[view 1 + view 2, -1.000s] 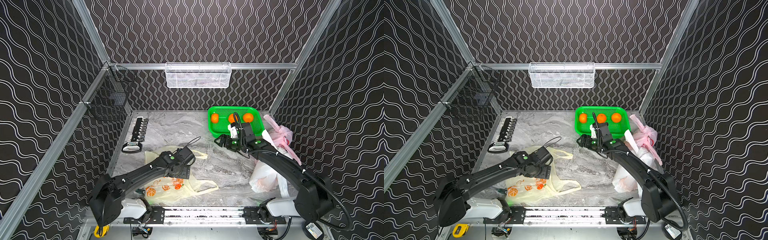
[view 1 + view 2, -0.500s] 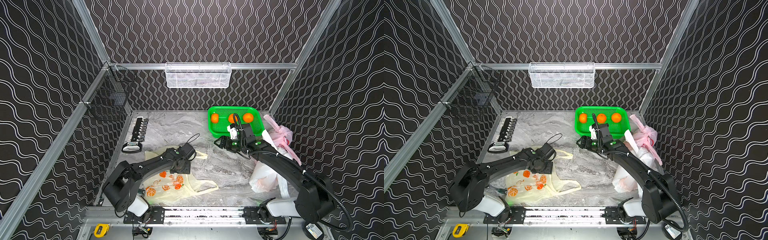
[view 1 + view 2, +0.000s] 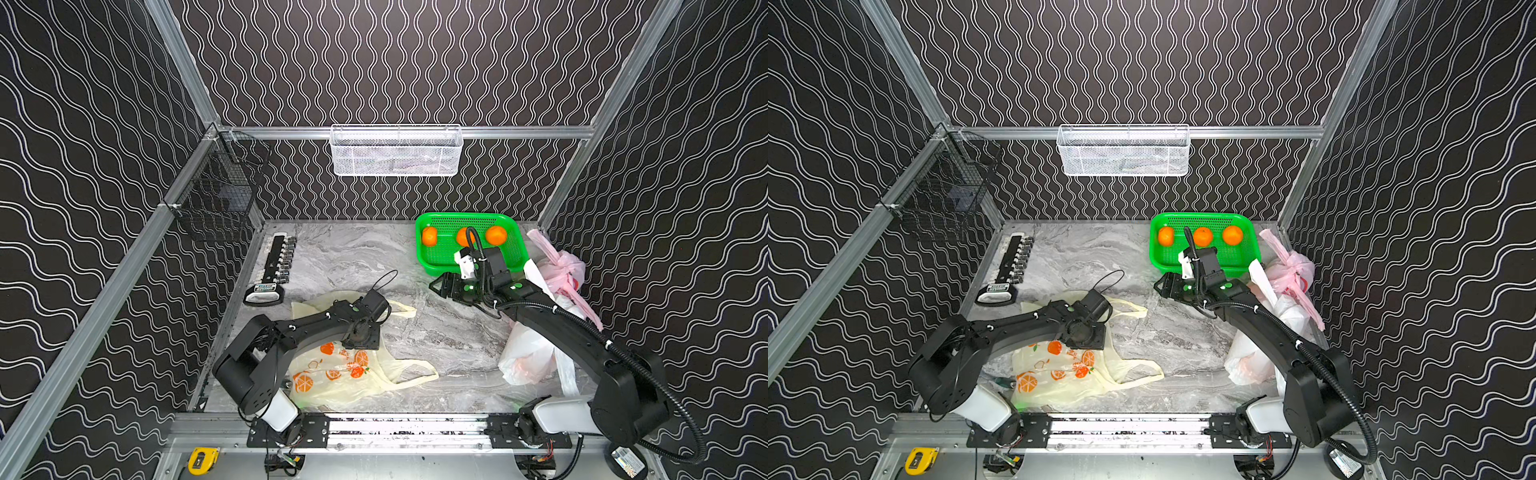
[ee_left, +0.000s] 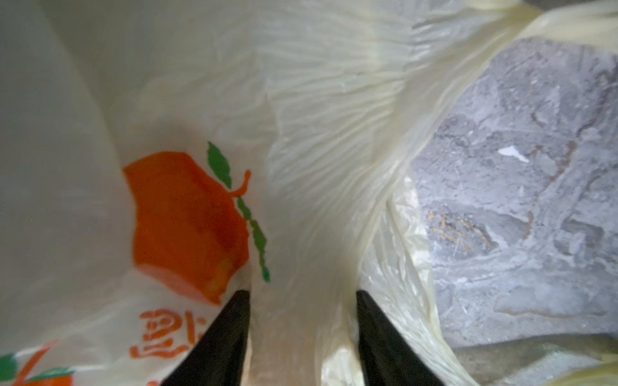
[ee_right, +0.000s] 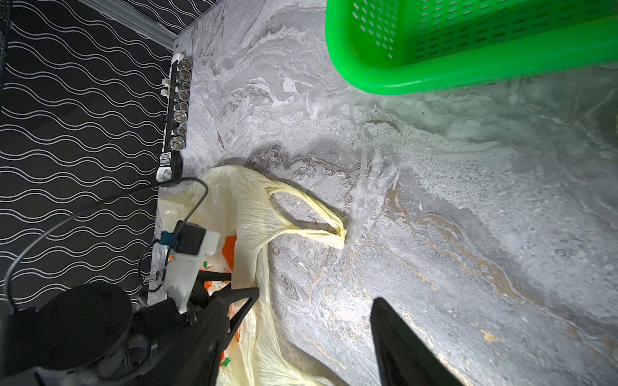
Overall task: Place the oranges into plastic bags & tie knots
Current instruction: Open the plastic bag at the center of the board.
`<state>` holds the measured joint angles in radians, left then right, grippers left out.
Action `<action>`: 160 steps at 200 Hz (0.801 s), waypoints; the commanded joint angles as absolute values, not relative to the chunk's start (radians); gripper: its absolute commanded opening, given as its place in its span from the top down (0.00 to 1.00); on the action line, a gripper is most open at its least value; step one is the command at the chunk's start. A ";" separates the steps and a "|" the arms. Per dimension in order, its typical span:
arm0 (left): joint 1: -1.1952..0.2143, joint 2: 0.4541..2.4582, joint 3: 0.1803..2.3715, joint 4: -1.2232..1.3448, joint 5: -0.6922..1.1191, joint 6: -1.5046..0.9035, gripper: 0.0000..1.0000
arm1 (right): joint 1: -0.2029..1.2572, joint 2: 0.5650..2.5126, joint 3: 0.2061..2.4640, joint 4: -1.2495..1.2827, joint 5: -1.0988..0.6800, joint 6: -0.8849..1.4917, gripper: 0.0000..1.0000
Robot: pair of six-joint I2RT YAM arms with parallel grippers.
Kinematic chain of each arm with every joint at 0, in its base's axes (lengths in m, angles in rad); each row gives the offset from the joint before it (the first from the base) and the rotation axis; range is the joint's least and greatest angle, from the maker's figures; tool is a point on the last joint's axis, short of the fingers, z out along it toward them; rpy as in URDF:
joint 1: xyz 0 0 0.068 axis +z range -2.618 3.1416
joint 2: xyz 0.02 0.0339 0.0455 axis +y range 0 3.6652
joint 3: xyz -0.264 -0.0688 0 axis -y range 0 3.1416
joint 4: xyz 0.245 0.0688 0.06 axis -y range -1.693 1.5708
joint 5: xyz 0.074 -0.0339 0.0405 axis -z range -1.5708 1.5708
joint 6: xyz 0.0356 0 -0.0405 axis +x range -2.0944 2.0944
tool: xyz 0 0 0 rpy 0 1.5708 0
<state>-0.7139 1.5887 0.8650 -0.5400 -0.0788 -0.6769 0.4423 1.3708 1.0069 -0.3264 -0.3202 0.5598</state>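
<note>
left fingers: parted, tips down on the pale yellow thin plastic bag with orange prints, a ridge of film between them, not yet pinched
risk at yellow bag: closing here may, i judge, catch both layers so the mouth will not open, or the film slips out and drags over the grey marble-look bench
yellow bag vs left fingers: flat on the bench right under them, its loop handles spread toward the middle
right fingers: spread wide, nothing between, hovering over bare bench
risk at right fingers: pulling a handle while the left tips pin the bag could tear the film
oranges: three small round bright-orange fruits in the green perforated plastic basket at the back, near the right fingers, well apart from the left ones; the yellow bag shows only flat prints
right edge: plain white plastic bag and translucent pink plastic bag, both bunched beside the right arm, clear of all fingers
</note>
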 commanded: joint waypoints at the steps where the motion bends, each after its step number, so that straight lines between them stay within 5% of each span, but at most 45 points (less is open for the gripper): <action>1: -0.713 1.563 0.861 -0.532 -0.086 -0.663 0.70 | 0.443 1.347 1.012 -0.332 -0.273 0.565 0.33; 32: -0.709 1.467 0.883 -0.576 -0.103 -0.626 1.00 | 0.443 1.297 1.004 -0.341 -0.137 0.588 0.36; 85: -0.631 1.232 0.910 -0.529 0.042 -0.526 1.00 | 0.279 1.252 0.971 -0.378 -0.099 0.595 0.35; 114: -0.596 1.164 0.965 -0.483 0.180 -0.470 1.00 | 0.220 1.270 0.941 -0.294 -0.367 0.538 0.32; 160: -0.587 1.132 1.029 -0.427 0.274 -0.444 1.00 | 0.226 1.282 0.852 0.034 -0.858 0.595 0.13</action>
